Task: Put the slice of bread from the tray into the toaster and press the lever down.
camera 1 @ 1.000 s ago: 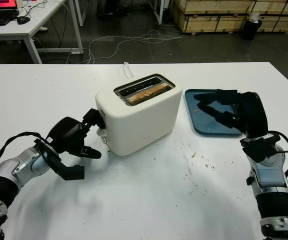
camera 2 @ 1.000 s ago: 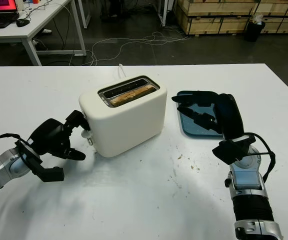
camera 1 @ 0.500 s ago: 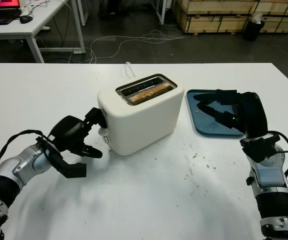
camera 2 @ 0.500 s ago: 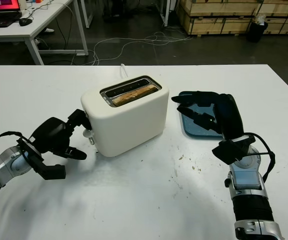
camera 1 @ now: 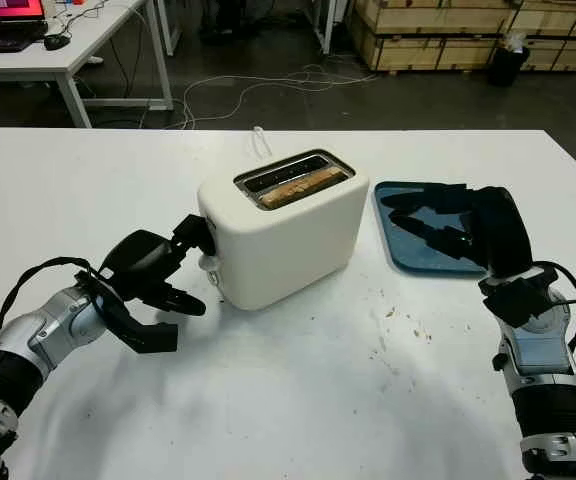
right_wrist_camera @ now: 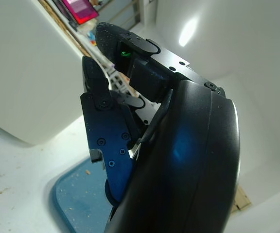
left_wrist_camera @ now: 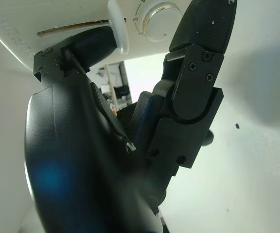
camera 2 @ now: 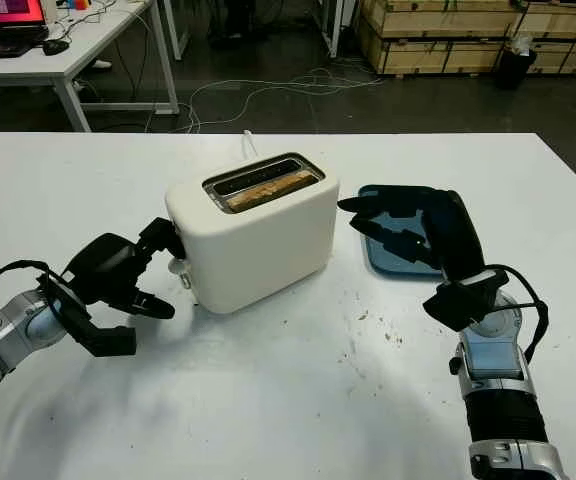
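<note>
A white toaster (camera 1: 288, 235) stands mid-table with a slice of bread (camera 1: 293, 188) down in its front slot. My left hand (camera 1: 183, 285) is at the toaster's left end, nearly closed, one finger lying against the white lever (left_wrist_camera: 119, 29) beside the round dial (left_wrist_camera: 160, 22). In the head views the lever (camera 1: 211, 262) sits low on that end. A blue tray (camera 1: 393, 200) lies to the right of the toaster with only crumbs on it. My right hand (camera 1: 423, 222) hovers over the tray, open and holding nothing.
Crumbs (camera 1: 408, 325) are scattered on the white table in front of the tray. The toaster's white cord (camera 1: 258, 140) runs off the far edge. Beyond the table are a desk (camera 1: 68, 60), floor cables and wooden crates (camera 1: 438, 30).
My left hand has stayed at the lever. My right hand has edged slightly towards the toaster above the tray.
</note>
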`<action>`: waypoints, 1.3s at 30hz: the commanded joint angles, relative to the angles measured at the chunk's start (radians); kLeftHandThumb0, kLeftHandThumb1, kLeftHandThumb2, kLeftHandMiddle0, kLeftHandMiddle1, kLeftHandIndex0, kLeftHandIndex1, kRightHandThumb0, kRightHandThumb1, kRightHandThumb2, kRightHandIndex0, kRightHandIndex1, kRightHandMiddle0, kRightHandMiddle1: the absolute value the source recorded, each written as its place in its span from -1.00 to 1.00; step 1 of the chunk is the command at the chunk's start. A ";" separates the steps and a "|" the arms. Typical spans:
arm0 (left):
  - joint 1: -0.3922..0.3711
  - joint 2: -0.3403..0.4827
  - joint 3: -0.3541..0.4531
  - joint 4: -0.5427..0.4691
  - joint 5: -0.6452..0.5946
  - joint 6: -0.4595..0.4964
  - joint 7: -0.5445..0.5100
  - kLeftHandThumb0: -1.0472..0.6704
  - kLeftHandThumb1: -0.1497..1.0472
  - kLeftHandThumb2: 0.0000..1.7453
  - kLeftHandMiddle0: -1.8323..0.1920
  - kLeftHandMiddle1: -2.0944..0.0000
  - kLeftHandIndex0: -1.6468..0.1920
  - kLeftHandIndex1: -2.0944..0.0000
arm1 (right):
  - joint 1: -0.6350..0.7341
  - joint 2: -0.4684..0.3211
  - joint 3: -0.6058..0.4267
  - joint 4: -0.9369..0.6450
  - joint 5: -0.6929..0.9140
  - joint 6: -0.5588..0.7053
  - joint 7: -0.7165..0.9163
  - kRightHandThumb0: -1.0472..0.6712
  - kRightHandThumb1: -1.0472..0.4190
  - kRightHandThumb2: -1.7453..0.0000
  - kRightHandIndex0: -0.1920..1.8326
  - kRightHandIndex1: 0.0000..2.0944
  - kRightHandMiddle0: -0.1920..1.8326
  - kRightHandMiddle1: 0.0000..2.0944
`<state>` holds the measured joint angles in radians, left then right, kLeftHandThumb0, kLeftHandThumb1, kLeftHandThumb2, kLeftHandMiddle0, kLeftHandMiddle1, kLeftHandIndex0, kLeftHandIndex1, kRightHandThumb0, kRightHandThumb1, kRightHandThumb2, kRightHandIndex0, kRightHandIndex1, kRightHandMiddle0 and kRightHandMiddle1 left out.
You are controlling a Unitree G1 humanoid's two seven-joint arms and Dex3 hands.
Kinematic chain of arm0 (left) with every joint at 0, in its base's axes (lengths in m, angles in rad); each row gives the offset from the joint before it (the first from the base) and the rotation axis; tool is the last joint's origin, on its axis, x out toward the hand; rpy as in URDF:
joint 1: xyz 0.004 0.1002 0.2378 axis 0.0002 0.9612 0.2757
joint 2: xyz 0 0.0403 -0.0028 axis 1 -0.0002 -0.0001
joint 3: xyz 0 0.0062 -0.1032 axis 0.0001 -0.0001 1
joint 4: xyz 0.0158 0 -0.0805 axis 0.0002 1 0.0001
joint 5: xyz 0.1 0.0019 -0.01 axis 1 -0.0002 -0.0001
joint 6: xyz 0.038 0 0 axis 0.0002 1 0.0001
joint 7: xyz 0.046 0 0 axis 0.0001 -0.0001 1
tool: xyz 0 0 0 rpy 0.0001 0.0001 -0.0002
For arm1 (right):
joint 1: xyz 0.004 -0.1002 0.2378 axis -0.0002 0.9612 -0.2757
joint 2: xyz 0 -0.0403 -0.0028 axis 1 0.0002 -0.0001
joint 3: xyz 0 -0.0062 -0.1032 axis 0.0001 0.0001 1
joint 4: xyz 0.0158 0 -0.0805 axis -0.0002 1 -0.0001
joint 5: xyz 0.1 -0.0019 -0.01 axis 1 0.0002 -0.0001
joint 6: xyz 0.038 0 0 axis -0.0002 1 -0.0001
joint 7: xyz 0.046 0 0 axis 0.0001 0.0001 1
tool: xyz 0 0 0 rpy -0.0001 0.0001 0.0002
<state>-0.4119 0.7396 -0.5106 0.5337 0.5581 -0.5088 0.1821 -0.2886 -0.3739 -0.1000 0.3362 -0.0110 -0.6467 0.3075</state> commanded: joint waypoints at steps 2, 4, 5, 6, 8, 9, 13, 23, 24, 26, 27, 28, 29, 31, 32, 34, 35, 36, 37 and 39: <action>0.040 -0.110 -0.007 -0.080 0.038 0.283 -0.204 -1.00 0.79 -0.21 -0.74 -0.49 -0.60 -0.35 | -0.018 0.004 -0.006 0.006 0.057 0.006 0.020 0.06 -0.83 0.96 0.01 -0.12 0.29 -1.00; 0.063 -0.095 0.054 -0.104 0.011 0.220 -0.099 -1.00 0.79 0.04 -0.74 -0.63 -0.50 -0.60 | -0.017 0.004 -0.007 0.008 0.059 0.005 0.022 0.07 -0.83 0.96 0.00 -0.12 0.29 -1.00; 0.072 -0.094 0.080 -0.115 0.005 0.203 -0.068 -1.00 0.79 0.10 -0.74 -0.65 -0.45 -0.63 | -0.017 0.003 -0.007 0.009 0.061 0.004 0.024 0.07 -0.83 0.96 0.00 -0.12 0.29 -1.00; 0.087 -0.102 0.115 -0.127 -0.012 0.186 -0.034 -1.00 0.79 0.14 -0.74 -0.66 -0.38 -0.65 | -0.017 0.002 -0.007 0.009 0.063 0.002 0.025 0.07 -0.83 0.96 0.00 -0.12 0.29 -1.00; 0.109 -0.122 0.166 -0.135 -0.015 0.150 0.035 -1.00 0.79 0.13 -0.74 -0.66 -0.17 -0.66 | -0.017 0.001 -0.006 0.010 0.064 0.000 0.025 0.07 -0.83 0.96 0.00 -0.12 0.29 -1.00; 0.116 -0.131 0.185 -0.134 -0.008 0.130 0.070 -1.00 0.79 0.13 -0.74 -0.67 -0.08 -0.66 | -0.016 0.001 -0.007 0.007 0.063 0.002 0.024 0.06 -0.83 0.96 0.00 -0.12 0.29 -1.00; 0.130 -0.150 0.230 -0.126 0.011 0.075 0.153 -1.00 0.79 0.13 -0.74 -0.67 0.13 -0.67 | -0.016 0.004 -0.008 0.011 0.070 0.000 0.028 0.07 -0.83 0.96 0.00 -0.11 0.29 -1.00; 0.144 -0.157 0.307 -0.130 0.021 0.039 0.199 -1.00 0.79 0.15 -0.74 -0.67 0.27 -0.67 | -0.012 0.008 -0.005 0.011 0.075 0.003 0.028 0.08 -0.83 0.96 -0.02 -0.11 0.29 -1.00; 0.147 -0.156 0.314 -0.139 0.019 0.042 0.195 -1.00 0.79 0.16 -0.74 -0.67 0.28 -0.67 | -0.011 0.007 -0.005 0.010 0.074 0.002 0.027 0.09 -0.83 0.96 -0.02 -0.11 0.29 -1.00; 0.151 -0.154 0.327 -0.155 0.016 0.046 0.187 -1.00 0.79 0.16 -0.74 -0.67 0.28 -0.67 | -0.011 0.006 -0.005 0.011 0.074 0.001 0.027 0.09 -0.83 0.96 -0.01 -0.10 0.29 -1.00; 0.151 -0.152 0.332 -0.161 0.021 0.045 0.192 -1.00 0.79 0.16 -0.74 -0.67 0.28 -0.67 | -0.012 0.006 -0.005 0.013 0.074 -0.001 0.027 0.09 -0.83 0.96 -0.01 -0.10 0.29 -1.00; 0.152 -0.150 0.337 -0.166 0.025 0.041 0.198 -1.00 0.79 0.17 -0.74 -0.67 0.30 -0.67 | -0.012 0.006 -0.004 0.015 0.074 -0.003 0.028 0.09 -0.83 0.96 -0.02 -0.10 0.29 -1.00; 0.153 -0.148 0.343 -0.172 0.030 0.035 0.207 -1.00 0.79 0.18 -0.74 -0.67 0.31 -0.67 | -0.013 0.007 -0.004 0.020 0.074 -0.006 0.028 0.09 -0.83 0.96 -0.02 -0.10 0.29 -1.00; 0.151 -0.147 0.356 -0.174 0.041 0.015 0.231 -1.00 0.79 0.19 -0.74 -0.67 0.40 -0.67 | -0.015 0.008 -0.004 0.028 0.078 -0.011 0.031 0.07 -0.83 0.96 -0.01 -0.10 0.29 -1.00; 0.151 -0.148 0.363 -0.176 0.047 0.009 0.246 -1.00 0.79 0.20 -0.74 -0.67 0.43 -0.67 | -0.015 0.009 -0.003 0.029 0.084 -0.009 0.036 0.07 -0.83 0.95 -0.01 -0.10 0.28 -1.00; 0.147 -0.146 0.378 -0.174 0.056 -0.019 0.278 -1.00 0.79 0.20 -0.74 -0.67 0.53 -0.67 | -0.015 0.010 -0.001 0.026 0.088 -0.006 0.040 0.08 -0.83 0.95 -0.02 -0.10 0.28 -1.00; 0.143 -0.143 0.385 -0.170 0.058 -0.039 0.293 -0.99 0.79 0.19 -0.74 -0.67 0.64 -0.67 | -0.016 0.011 0.000 0.026 0.088 -0.006 0.040 0.08 -0.83 0.95 -0.02 -0.09 0.28 -1.00; 0.139 -0.140 0.393 -0.167 0.059 -0.060 0.307 -0.98 0.79 0.17 -0.74 -0.67 0.71 -0.67 | -0.016 0.011 0.000 0.025 0.086 -0.005 0.040 0.08 -0.83 0.95 -0.02 -0.09 0.28 -1.00; 0.133 -0.138 0.402 -0.160 0.052 -0.090 0.319 -0.98 0.79 0.15 -0.74 -0.67 0.75 -0.67 | -0.016 0.011 0.001 0.025 0.085 -0.006 0.040 0.08 -0.83 0.95 -0.02 -0.09 0.28 -1.00; 0.119 -0.128 0.422 -0.136 0.016 -0.174 0.322 -0.94 0.79 0.05 -0.72 -0.67 0.78 -0.65 | -0.015 0.012 0.002 0.022 0.085 -0.005 0.039 0.09 -0.83 0.96 -0.02 -0.09 0.28 -1.00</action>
<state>-0.2668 0.5958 -0.1090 0.3835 0.5968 -0.6379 0.4934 -0.2925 -0.3693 -0.0998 0.3610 0.0632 -0.6469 0.3433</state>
